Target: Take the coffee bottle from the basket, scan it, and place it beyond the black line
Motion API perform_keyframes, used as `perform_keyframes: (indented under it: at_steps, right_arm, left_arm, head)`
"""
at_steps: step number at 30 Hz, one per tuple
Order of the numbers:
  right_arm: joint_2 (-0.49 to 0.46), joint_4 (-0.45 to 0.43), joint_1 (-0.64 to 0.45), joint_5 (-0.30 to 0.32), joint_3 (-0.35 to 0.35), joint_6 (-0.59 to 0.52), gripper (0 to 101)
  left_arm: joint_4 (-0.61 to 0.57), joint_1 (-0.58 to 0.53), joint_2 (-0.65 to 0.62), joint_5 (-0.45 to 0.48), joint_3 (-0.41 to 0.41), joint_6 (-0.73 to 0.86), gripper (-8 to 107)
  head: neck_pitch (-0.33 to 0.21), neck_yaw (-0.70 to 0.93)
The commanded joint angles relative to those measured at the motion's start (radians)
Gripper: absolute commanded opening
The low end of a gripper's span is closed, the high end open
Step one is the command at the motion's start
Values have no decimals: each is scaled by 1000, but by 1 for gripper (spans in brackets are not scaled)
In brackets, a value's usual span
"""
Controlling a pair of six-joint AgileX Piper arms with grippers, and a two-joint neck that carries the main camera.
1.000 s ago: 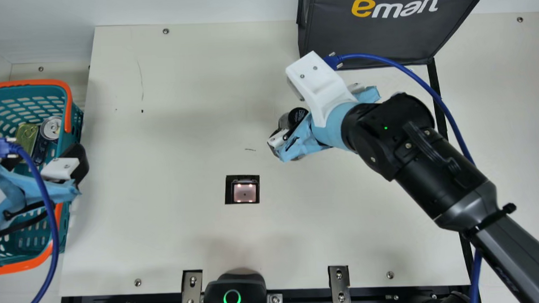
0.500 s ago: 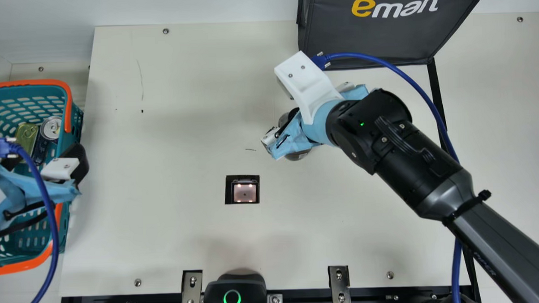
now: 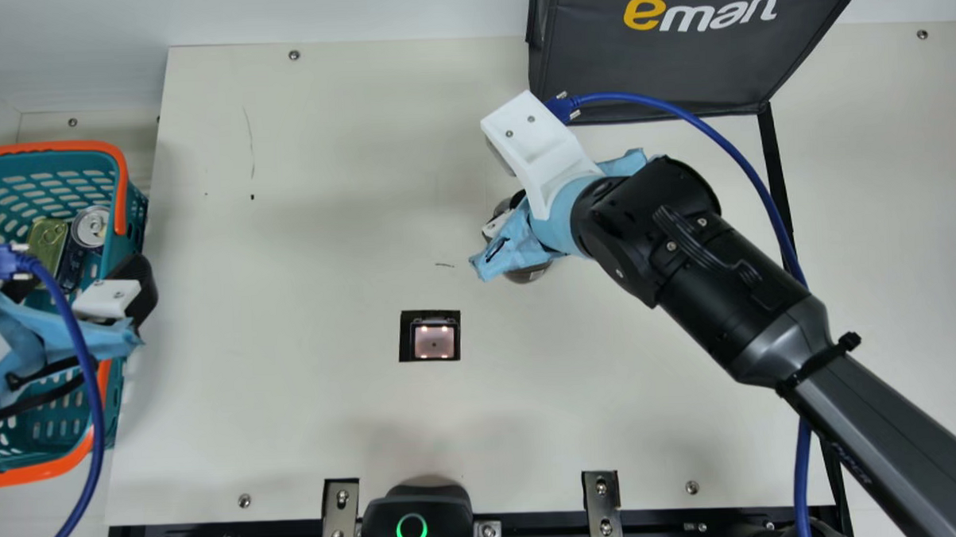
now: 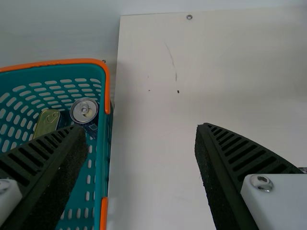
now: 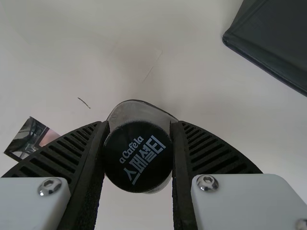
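Observation:
In the main view my right gripper (image 3: 513, 239) is over the coffee bottle (image 3: 528, 273), whose dark body partly shows beneath it, right of and farther back than the scanner window (image 3: 434, 341). The right wrist view has the right gripper (image 5: 139, 125) shut on the bottle, a pad against each side of its black cap (image 5: 138, 158). My left gripper (image 3: 77, 290) is over the right rim of the basket (image 3: 121, 181); in the left wrist view the left gripper (image 4: 141, 129) stands open with nothing between its pads. The black line (image 3: 773, 163) runs right of the bottle.
Inside the basket are a can (image 3: 91, 226) and a yellow-green tin (image 3: 48, 240). A dark bag (image 3: 701, 62) stands at the back right. A black device with a green ring (image 3: 411, 529) is at the front edge. Blue cables loop from both wrists.
The right arm has shifted left, and its visible finger has drawn in toward the bottle as the gripper shut on it. The left arm has kept still.

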Motion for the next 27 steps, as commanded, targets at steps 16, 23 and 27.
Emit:
perform_keyframes:
  at_steps: [16, 23, 27]
  right_arm:
    - [2, -2, 6, 11, -6, -1, 0]
    - [-1, -1, -1, 26, -24, -4, 0]
    - [-4, -1, -7, 39, -41, -7, 0]
  left_arm:
    - [0, 0, 0, 0, 0, 0, 90]
    - [0, 0, 0, 0, 0, 0, 90]
    - [0, 0, 0, 0, 0, 0, 90]
  head:
    - [-27, -346]
    - [-27, -346]
    - [-27, -346]
